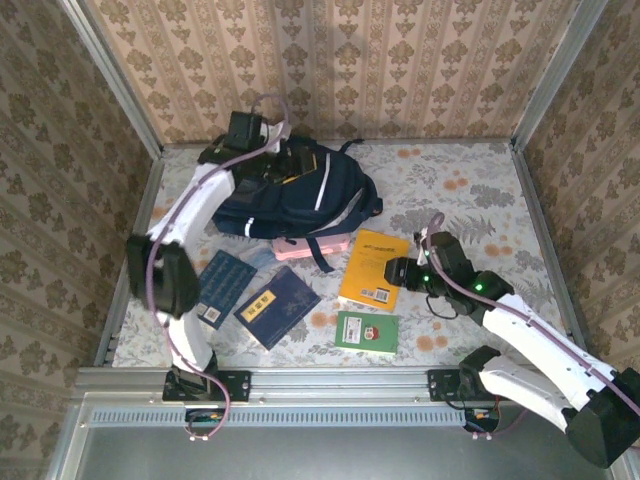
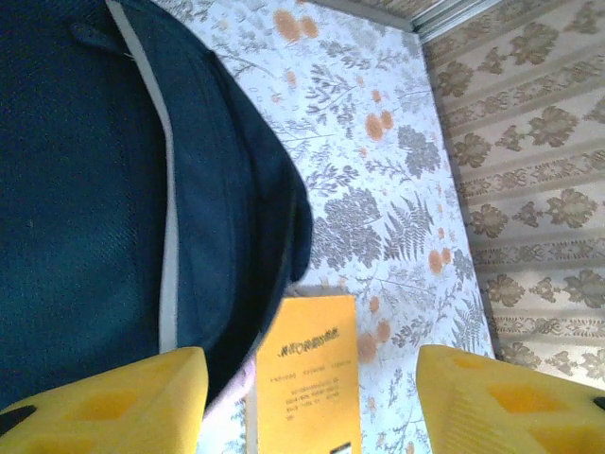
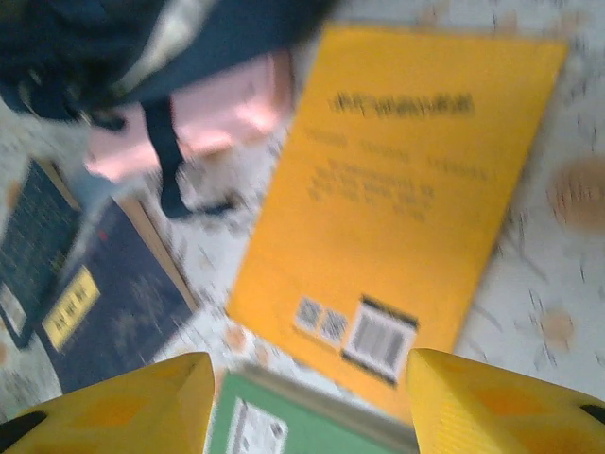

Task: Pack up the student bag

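Bag [image 1: 300,190] sits toward the back, just left of centre, on table [image 1: 480,180] with left gripper [image 2: 312,397] spread, empty, at its top; right gripper [image 3: 307,402], also spread over yellow book [image 3: 406,189], should straddle one edge squarely before closing.

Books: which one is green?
The small book nearest the table's front edge, with a red picture on it. The orange book and the navy books lie farther back.

Beige damask-papered walls [image 1: 350,60]; floral-print tabletop [image 1: 470,180]; metal front rail [image 1: 330,378].
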Available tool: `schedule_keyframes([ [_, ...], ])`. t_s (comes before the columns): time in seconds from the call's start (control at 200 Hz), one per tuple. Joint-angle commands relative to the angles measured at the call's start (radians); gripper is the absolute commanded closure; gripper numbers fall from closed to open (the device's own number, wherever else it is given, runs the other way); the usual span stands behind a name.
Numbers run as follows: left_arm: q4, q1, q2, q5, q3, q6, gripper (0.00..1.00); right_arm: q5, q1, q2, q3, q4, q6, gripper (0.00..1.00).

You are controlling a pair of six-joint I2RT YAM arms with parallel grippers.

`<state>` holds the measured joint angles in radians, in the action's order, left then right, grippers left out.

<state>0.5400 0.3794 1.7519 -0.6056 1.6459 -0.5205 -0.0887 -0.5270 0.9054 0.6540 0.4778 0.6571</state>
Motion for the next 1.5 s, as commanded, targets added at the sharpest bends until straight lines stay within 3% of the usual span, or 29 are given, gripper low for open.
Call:
schedule_keyframes([
  [0.0, -0.036, 0.058, -0.146, 0.055, -0.161, 0.012, 0.39, -0.024, -0.033, -0.010, -0.017, 0.200, -0.001, 0.41],
  [0.195, -0.049, 0.217, -0.283, -0.010, -0.498, 0.010, 0.37, -0.071, -0.060, -0.059, -0.055, 0.285, 0.031, 0.37],
  [0.445, -0.074, 0.387, -0.299, -0.024, -0.728, -0.006, 0.35, -0.164, -0.070, -0.105, -0.147, 0.278, 0.107, 0.34],
  [0.725, -0.241, 0.432, -0.213, -0.127, -0.832, -0.068, 0.35, -0.227, -0.070, -0.138, -0.233, 0.185, 0.147, 0.33],
  [0.895, -0.355, 0.439, -0.118, -0.227, -0.845, -0.127, 0.47, -0.319, -0.067, -0.056, -0.273, 0.066, 0.136, 0.34],
  [1.165, -0.469, 0.446, -0.064, -0.297, -0.870, -0.193, 0.53, -0.374, -0.038, -0.032, -0.336, -0.035, 0.145, 0.37],
  [1.365, -0.487, 0.447, -0.032, -0.323, -0.873, -0.213, 0.58, -0.411, -0.022, -0.008, -0.359, -0.096, 0.149, 0.38],
  [1.495, -0.398, 0.444, -0.065, -0.282, -0.857, -0.178, 0.57, -0.396, -0.019, -0.006, -0.372, -0.103, 0.153, 0.39],
])
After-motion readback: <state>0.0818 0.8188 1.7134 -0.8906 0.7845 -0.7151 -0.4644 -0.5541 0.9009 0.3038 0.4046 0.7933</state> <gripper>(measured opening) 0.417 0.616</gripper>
